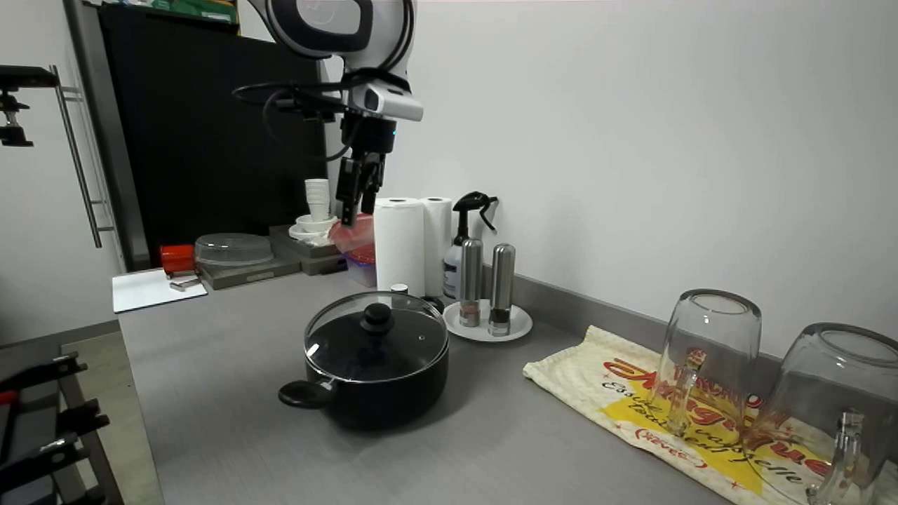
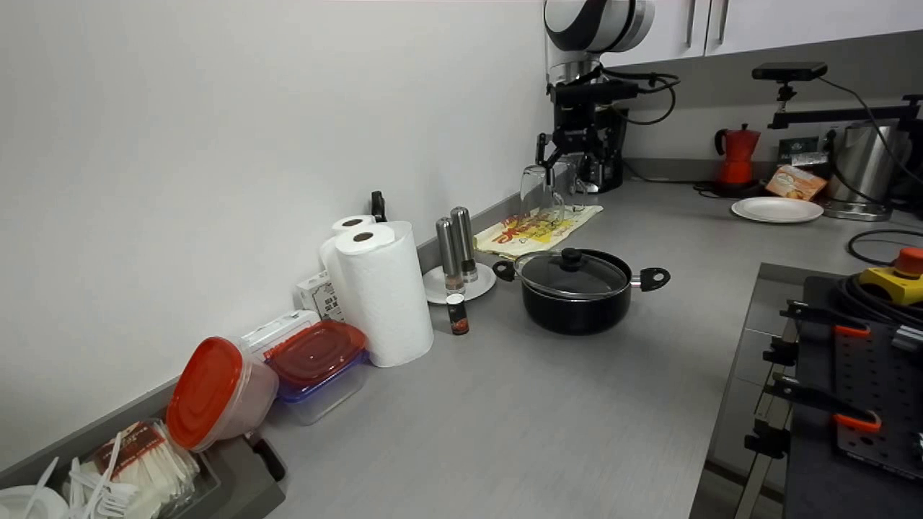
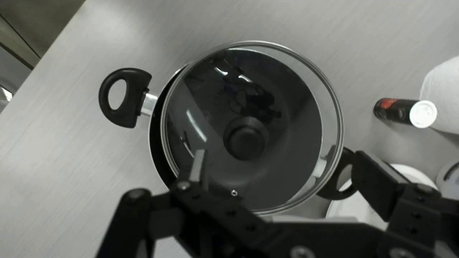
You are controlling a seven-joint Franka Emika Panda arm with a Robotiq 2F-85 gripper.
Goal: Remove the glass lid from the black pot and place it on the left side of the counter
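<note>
Looking down through the wrist view, I see the glass lid point(image 3: 247, 143) below my gripper point(image 3: 280, 157), resting off-centre on the black pot point(image 2: 577, 313), so a thin dark crescent of the pot's mouth shows beside one handle. My gripper has hold of nothing; its fingers point(image 3: 376, 184) are spread wide, well above the lid. The pot stands on the grey counter point(image 2: 519, 432). Beneath one finger is a white plate point(image 1: 520, 325) carrying two metal mills point(image 1: 502, 287); farther out past that finger, a small jar point(image 3: 398, 111) has a black-and-red label I cannot read. Near it stand paper towel rolls point(image 2: 389, 295), with a box point(image 2: 322, 295) whose black print is too small. On the gripper's opposite side from those rolls, a cloth point(image 1: 582, 365) lies under two upturned glass mugs point(image 1: 712, 337); its red and black lettering is partly hidden, but I make out what looks like "Essuie" and, in red, "EVES".
</note>
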